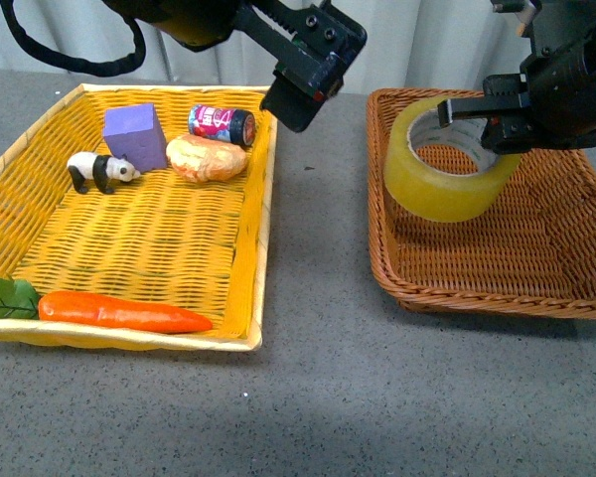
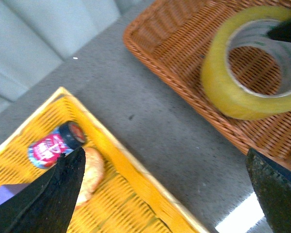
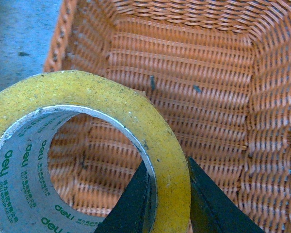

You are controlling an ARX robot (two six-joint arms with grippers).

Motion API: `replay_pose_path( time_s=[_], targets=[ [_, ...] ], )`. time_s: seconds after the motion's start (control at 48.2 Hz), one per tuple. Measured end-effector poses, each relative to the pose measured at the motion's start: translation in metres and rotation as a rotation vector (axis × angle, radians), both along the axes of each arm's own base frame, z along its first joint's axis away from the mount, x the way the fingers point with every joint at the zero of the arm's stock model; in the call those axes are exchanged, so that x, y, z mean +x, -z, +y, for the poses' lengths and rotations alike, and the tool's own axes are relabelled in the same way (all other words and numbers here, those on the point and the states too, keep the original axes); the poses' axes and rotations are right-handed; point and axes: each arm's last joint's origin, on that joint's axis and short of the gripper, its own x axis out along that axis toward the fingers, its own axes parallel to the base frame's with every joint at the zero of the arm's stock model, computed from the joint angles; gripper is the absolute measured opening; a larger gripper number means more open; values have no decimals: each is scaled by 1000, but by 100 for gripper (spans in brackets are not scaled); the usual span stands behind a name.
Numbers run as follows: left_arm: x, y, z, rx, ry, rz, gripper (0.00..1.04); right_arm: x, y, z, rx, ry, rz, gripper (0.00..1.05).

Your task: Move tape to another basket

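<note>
The yellowish tape roll (image 1: 439, 169) hangs tilted above the left part of the brown wicker basket (image 1: 536, 268), clear of its floor. My right gripper (image 1: 477, 117) is shut on the roll's wall, one finger inside the white printed core and one outside. The right wrist view shows the tape (image 3: 111, 102) pinched between the fingers (image 3: 208, 204) over the basket's floor (image 3: 199, 97). My left gripper (image 1: 308, 89) is open and empty, raised over the far right edge of the yellow tray. The left wrist view shows the tape (image 2: 233, 92) and the basket (image 2: 174, 43).
The shallow yellow tray (image 1: 253, 328) at left holds a purple block (image 1: 136, 135), a toy panda (image 1: 99, 171), a small can (image 1: 222, 124), a bread roll (image 1: 207, 157) and a carrot (image 1: 124, 313). Grey table (image 1: 318, 248) lies between tray and basket.
</note>
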Motion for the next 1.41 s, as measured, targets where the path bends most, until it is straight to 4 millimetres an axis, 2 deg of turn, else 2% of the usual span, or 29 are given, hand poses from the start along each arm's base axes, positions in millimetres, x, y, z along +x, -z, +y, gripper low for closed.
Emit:
replay_pose_path(
  time_s=[0.124,0.311,0.519,0.705,0.788,0.933,0.975,1.016,1.058,1.099,1.161,1.286,1.327,1.41],
  targets=[
    [5,-1,13,-23,-107,-51,98,5,11,-11,-18,26,25,15],
    [6,5,42,-72,-294,-79,98,16,42,-27,-38,61,102,15],
    [2,5,48,-105,-338,-77,98,20,49,-29,-32,57,113,17],
    [-1,-2,55,-163,-421,-129,98,19,41,-30,-21,49,37,51],
    [-2,-4,59,-186,-461,-150,98,14,32,-30,-17,43,-2,61],
    [-6,-11,70,-221,-623,-267,98,-5,-4,-35,19,8,-170,93],
    [-8,-10,73,-294,-597,-313,92,-9,-11,-36,22,6,-194,98],
    [-20,-7,80,-387,-555,-388,82,-11,-12,-37,17,23,-259,93],
    [-34,-4,85,-425,-546,-427,73,-16,-8,-39,18,58,-439,84],
    [-49,-1,90,-443,-538,-444,64,-31,-2,-43,33,69,-567,75],
    [-65,1,96,-451,-541,-452,53,-52,-3,-47,48,75,-688,64],
    [-89,9,104,-452,-549,-446,35,-81,-23,-53,66,79,-836,46],
    [-102,12,107,-453,-547,-441,24,-95,-30,-57,66,85,-866,36],
    [-120,18,112,-455,-546,-435,6,-118,-25,-60,66,81,-842,18]
  ],
)
